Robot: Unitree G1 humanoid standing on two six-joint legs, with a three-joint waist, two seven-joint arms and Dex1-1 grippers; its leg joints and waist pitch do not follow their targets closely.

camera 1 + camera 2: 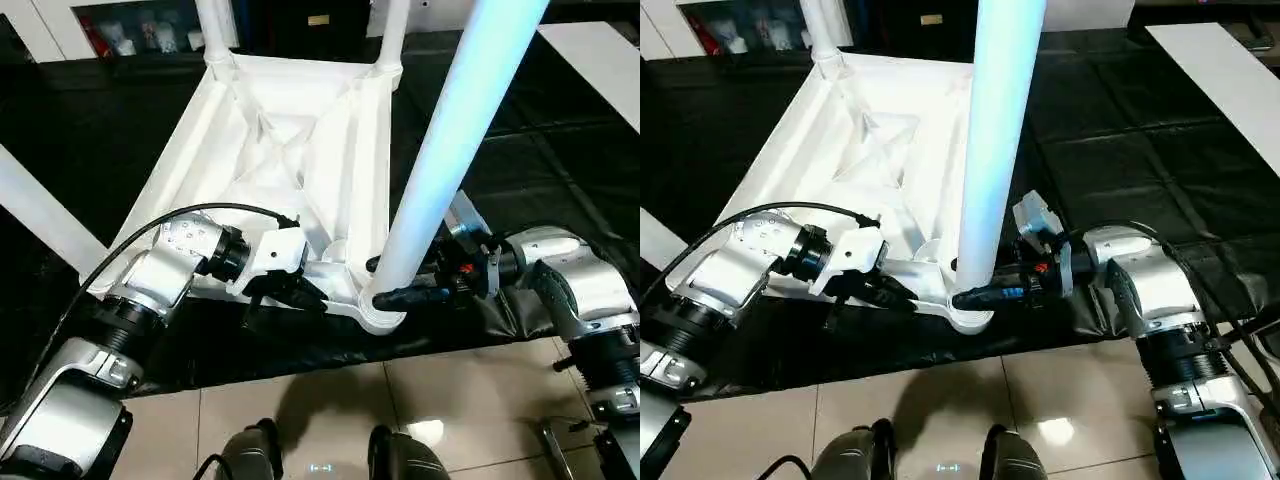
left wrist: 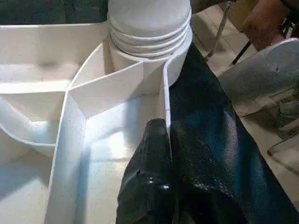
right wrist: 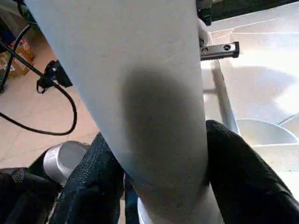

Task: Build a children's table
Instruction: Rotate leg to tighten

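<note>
Table top [image 1: 290, 150] lies upside down on the black-sheeted bench [image 1: 1120, 150], ribbed underside up, near edge at the bench's front lip above the tiled floor [image 1: 330, 410]. Two far legs [image 1: 215, 25] stand in the far corner sockets. Near-right leg [image 1: 450, 150] stands upright in the near-right corner socket [image 1: 380, 318], threaded end seated in the socket collar per the left wrist view.

Right end effector [image 1: 395, 283] straddles that leg low down, just above the socket; right wrist view has one black finger [image 3: 93, 186] on each side of the leg, looks like contact on both, though I can't fully confirm a firm clamp.

Left end effector [image 2: 163, 154] is closed, pinching the thin white rim wall of the top, just beside the same socket; one finger inside the rim, one outside against the black sheet.
</note>
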